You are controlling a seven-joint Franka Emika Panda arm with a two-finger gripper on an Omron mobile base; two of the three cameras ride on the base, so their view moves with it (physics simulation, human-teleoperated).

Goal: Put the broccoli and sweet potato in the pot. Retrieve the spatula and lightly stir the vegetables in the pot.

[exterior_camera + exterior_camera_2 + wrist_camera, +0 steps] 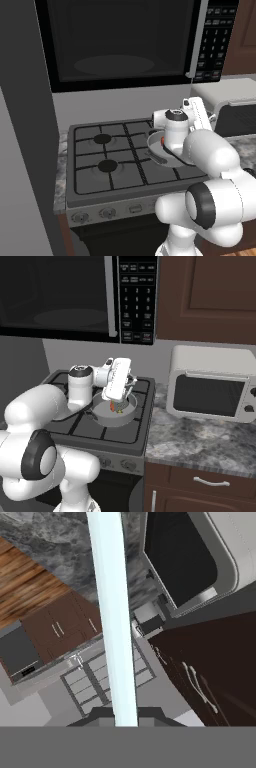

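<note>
Well, legible digits on the microwave keypad; jaws shut on spatula (114, 622) over pot (116, 415).

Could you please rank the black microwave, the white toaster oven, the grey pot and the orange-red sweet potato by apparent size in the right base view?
1. Black microwave, though its frame is cut off.
2. White toaster oven.
3. Shallow round grey metal pot.
4. Small orange-red sweet potato, partly hidden behind the gripper.
</note>
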